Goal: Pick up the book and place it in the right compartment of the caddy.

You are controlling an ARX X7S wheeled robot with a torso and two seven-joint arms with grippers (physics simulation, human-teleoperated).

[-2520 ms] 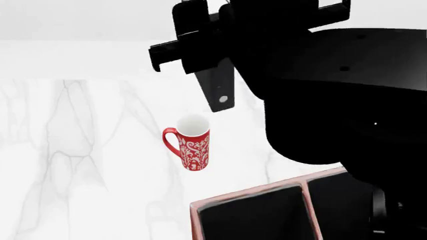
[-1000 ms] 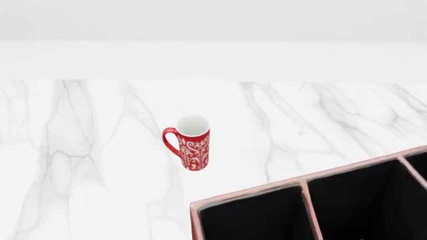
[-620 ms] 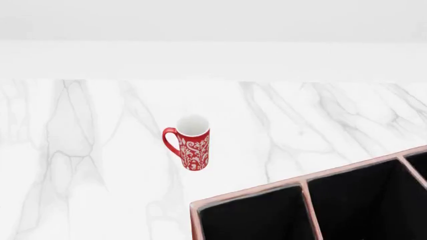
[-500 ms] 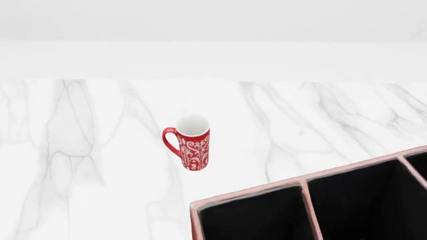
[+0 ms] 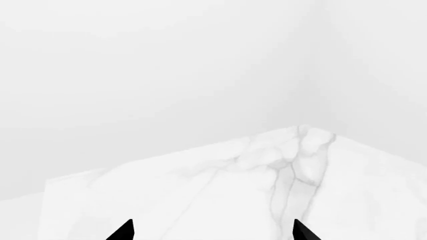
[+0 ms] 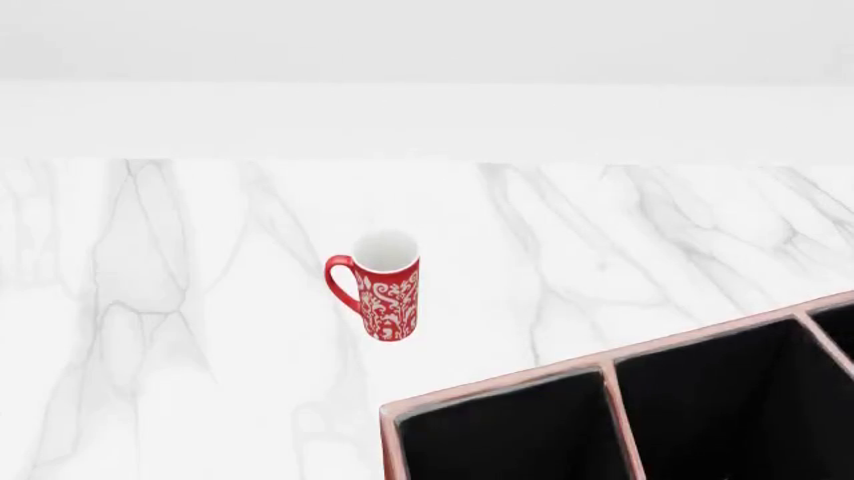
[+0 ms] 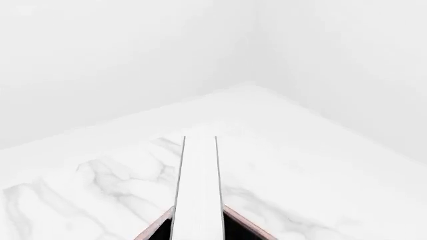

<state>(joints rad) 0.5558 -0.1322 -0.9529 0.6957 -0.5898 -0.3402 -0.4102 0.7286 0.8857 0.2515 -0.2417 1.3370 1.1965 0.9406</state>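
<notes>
The left hand (image 5: 212, 233) shows only as two black fingertips (image 5: 124, 231) in its own wrist view. They stand wide apart with nothing between them, over the bare marble table (image 5: 200, 195). No book and no caddy appear there, so this arm seems to have no part in the job at present.

In the head view neither arm shows. A red patterned mug (image 6: 384, 290) stands upright on the table, well apart from the caddy (image 6: 497, 387). The caddy's pink-edged rim and black-lined compartments fill the lower right corner. The two compartments that can be seen well hold nothing. The rightmost one is cut off by the picture's edge, so its contents cannot be told from here.

The right wrist view holds the book (image 7: 197, 200) – a white strip of page edges between two thin dark cover lines, seen edge-on. It runs straight away from the camera. Its near end sits between two bits of the caddy's brown rim (image 7: 243, 224) with dark lining beside them. The right hand's two black fingertips show at the bottom edge, closed on either side of the book, so it seems still to grip the book.

My judgement: the pickup is done and the book is at or inside the caddy – only the release, or confirming which compartment it is in, seems left.
</notes>
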